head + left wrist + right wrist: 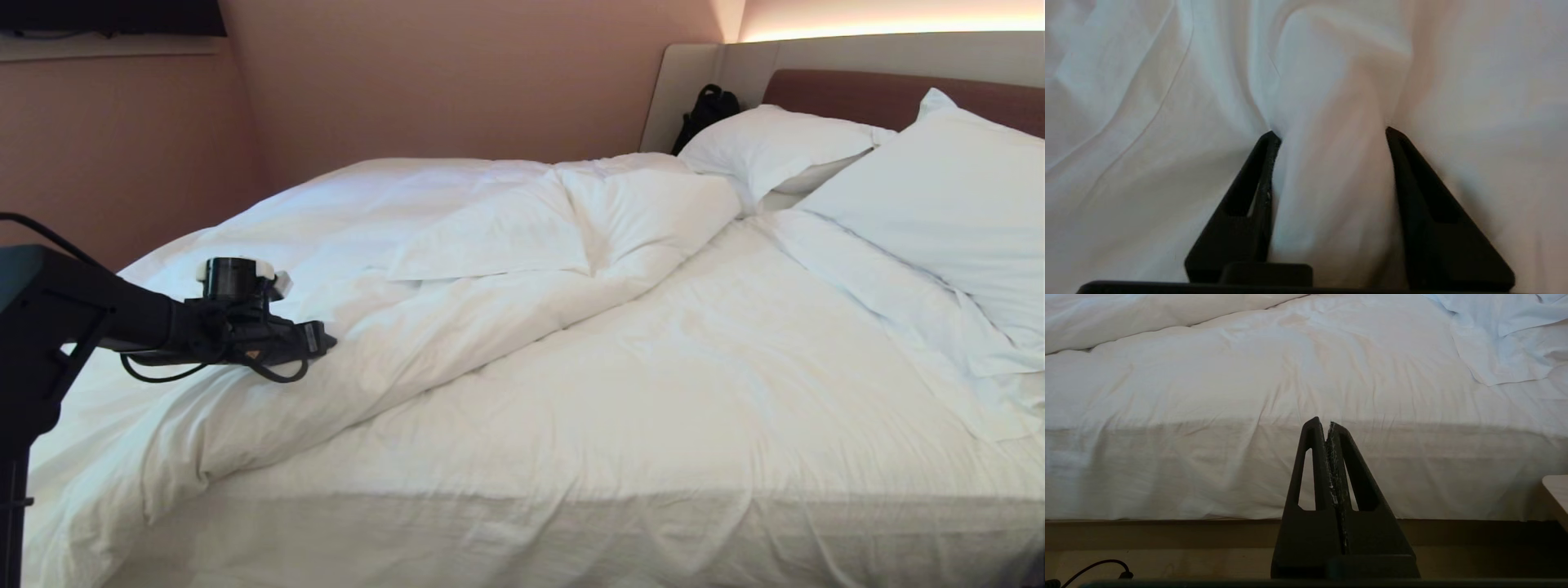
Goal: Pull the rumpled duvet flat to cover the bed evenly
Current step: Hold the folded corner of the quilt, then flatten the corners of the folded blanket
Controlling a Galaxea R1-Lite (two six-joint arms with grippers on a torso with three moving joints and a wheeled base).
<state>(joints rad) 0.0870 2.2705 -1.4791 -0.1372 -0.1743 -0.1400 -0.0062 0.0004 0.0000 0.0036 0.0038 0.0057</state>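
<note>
The duvet (424, 269) lies bunched in a thick ridge that runs diagonally over the bed (653, 523), from the near left corner up toward the far middle. Its bulk covers the left and far-left part of the mattress, and one fold is turned back on itself near the centre. The near and right part of the mattress is under smoother white cloth with fine wrinkles; whether that cloth is sheet or more quilt cannot be told from here.

The left gripper (322, 339) reaches in from the left edge of the scene and slants down into the near left slope of the duvet ridge. In the left wrist view its jaws stand partly apart with a plump roll of the duvet (1331, 183) filling the gap between them, and the cloth touches the inner faces of both fingers (1251, 196); the jaws are closing on that fold.

The right gripper (1329, 426) hangs low before the near side of the bed (1249, 473), away from the cloth, its jaws pressed fully together and holding nothing.

Two white pillows (939, 204) lean at the far right against the brown headboard (849, 94). A dark bag (706, 110) sits at the far left end of the headboard surround.
</note>
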